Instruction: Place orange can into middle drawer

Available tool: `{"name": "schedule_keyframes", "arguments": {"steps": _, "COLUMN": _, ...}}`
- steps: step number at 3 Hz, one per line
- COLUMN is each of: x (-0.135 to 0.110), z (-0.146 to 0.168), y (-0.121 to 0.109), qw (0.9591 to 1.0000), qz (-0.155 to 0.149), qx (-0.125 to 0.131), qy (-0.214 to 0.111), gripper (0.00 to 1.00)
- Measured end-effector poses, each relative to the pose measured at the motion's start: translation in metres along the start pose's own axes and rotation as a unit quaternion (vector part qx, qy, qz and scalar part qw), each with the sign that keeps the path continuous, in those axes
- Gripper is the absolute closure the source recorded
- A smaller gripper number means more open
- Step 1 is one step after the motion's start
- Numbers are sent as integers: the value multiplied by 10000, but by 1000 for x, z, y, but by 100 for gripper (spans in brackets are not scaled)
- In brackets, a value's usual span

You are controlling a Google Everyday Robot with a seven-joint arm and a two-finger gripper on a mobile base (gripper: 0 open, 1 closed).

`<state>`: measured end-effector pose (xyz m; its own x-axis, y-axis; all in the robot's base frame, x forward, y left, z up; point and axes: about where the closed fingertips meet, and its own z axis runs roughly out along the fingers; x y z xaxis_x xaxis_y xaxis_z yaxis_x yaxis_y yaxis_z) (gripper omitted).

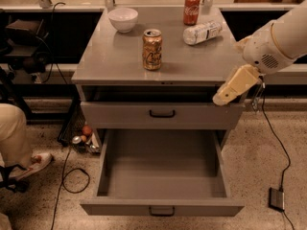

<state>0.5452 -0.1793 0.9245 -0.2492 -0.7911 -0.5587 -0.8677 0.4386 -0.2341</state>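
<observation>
text: none legible; orange can (152,49) script unreadable | gripper (224,96) at cabinet (115,68) front-right

The orange can (152,49), golden with pale cursive lettering and a silver top, stands upright mid-desk (110,61), toward the near edge. Below it, the middle drawer (162,176) is pulled open. The gripper (226,96) hangs at the desk's near right corner.

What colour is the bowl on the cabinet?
Bowl is white, camera view. Gripper hangs at the cabinet's right edge.
</observation>
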Motion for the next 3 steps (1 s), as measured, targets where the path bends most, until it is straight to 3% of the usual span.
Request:
{"name": "schedule_keyframes", "arguments": {"steps": 1, "x": -18, "z": 23, "y": -35, "qw": 9975, "qz": 263, "qx": 265, "qy": -602, "gripper": 0}}
{"name": "schedule_keyframes", "arguments": {"steps": 2, "x": -45, "z": 62, "y": -74, "qw": 9866, "qz": 637, "qx": 355, "qy": -1458, "gripper": 0}}
{"name": "schedule_keyframes", "arguments": {"steps": 3, "x": -58, "z": 90, "y": -91, "qw": 9784, "qz": 856, "qx": 286, "qy": -1861, "gripper": 0}}
